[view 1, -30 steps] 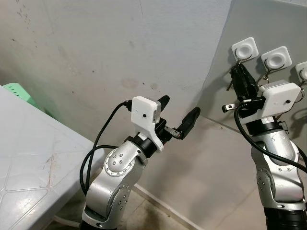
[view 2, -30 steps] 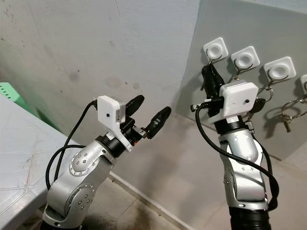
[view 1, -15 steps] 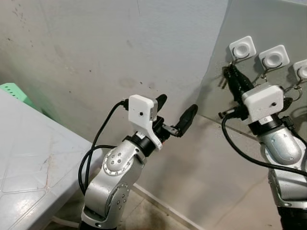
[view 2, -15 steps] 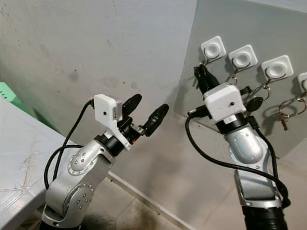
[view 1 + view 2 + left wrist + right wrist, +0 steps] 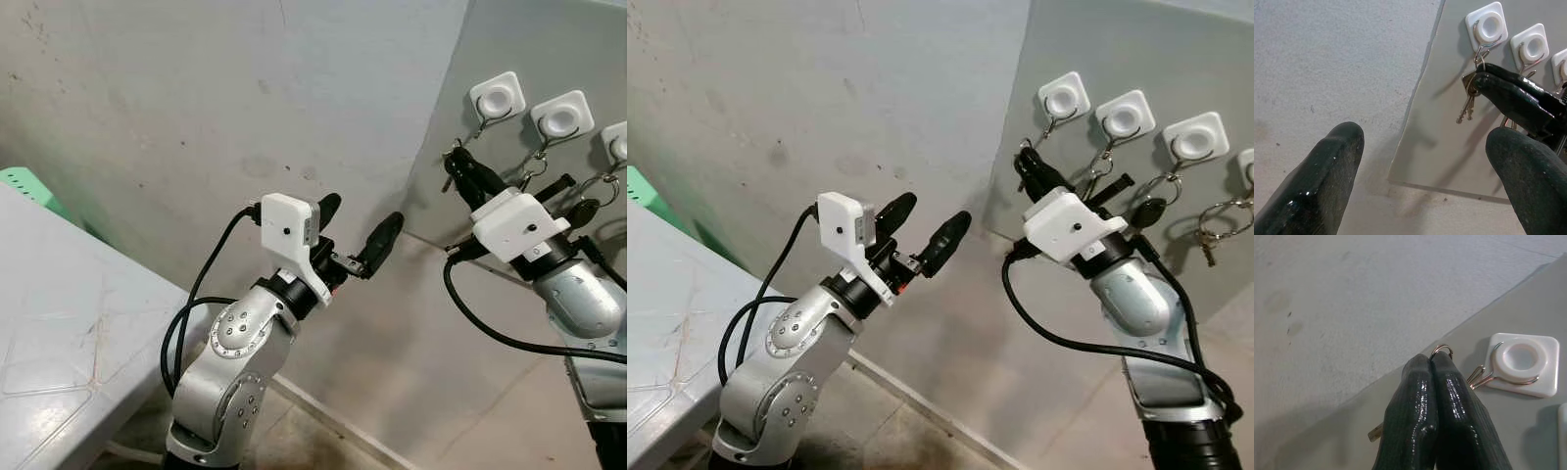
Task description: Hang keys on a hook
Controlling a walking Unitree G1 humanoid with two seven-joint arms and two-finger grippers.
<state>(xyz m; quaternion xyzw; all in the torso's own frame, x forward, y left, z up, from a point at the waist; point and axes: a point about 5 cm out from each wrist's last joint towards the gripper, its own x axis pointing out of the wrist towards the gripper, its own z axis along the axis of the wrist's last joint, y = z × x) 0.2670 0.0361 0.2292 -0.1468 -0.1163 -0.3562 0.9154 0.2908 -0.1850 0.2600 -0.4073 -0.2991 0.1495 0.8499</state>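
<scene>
A small bunch of silver keys (image 5: pixel 1467 100) hangs from a ring (image 5: pixel 1442 350) pinched in my right gripper (image 5: pixel 455 162), which is shut on it. The gripper is held up against a grey wall panel (image 5: pixel 1176 49), just below and left of the leftmost white hook (image 5: pixel 1065 98). In the right wrist view the ring stands a little apart from that hook's wire (image 5: pixel 1480 376). My left gripper (image 5: pixel 362 217) is raised in front of the wall, open and holding nothing, some way left of the panel.
The panel carries more white hooks (image 5: pixel 1125 116) to the right; a black key (image 5: pixel 1146 211) and a ring of keys (image 5: pixel 1213 223) hang from them. A pale table (image 5: pixel 59 333) stands at the left, with a green object (image 5: pixel 27 180) behind it.
My right wrist has dropped and rolled over, and the fingertips with the keys have drifted slightly down and left of the leftmost hook. The left arm has stayed put.
</scene>
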